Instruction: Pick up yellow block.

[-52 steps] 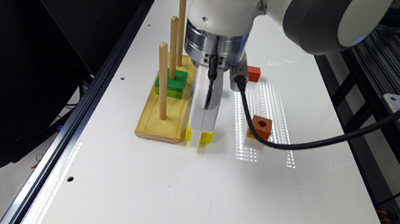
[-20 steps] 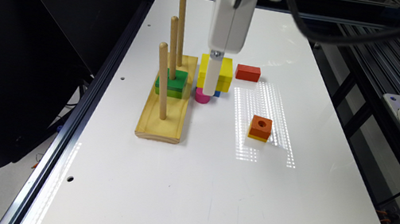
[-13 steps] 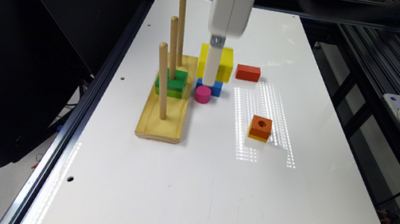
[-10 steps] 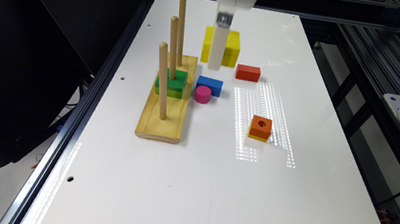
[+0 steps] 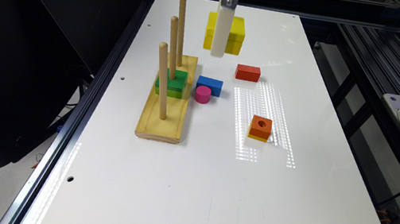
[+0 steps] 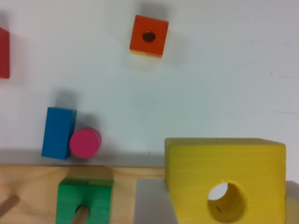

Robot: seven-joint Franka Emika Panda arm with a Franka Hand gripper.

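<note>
The yellow block [image 5: 236, 34] is bright yellow, square, with a round hole through its top. It hangs in the air well above the white table [image 5: 211, 194], over its middle part. My gripper [image 5: 220, 49] is shut on the yellow block. One white finger covers the middle of the block's near face in the exterior view. In the wrist view the yellow block [image 6: 224, 179] sits close to the camera, with a grey finger [image 6: 154, 205] pressed against one of its sides.
A wooden base [image 5: 162, 122] with three upright pegs stands at the exterior view's left, a green block [image 5: 171, 81] on its middle peg. Beside it lie a blue block [image 5: 209, 85] and a pink cylinder [image 5: 203, 94]. A red block [image 5: 248, 72] and an orange holed block [image 5: 260, 128] lie further right.
My gripper has risen from the table beside the peg base, carrying the yellow block up with it. The blue block and pink cylinder have come into view below.
</note>
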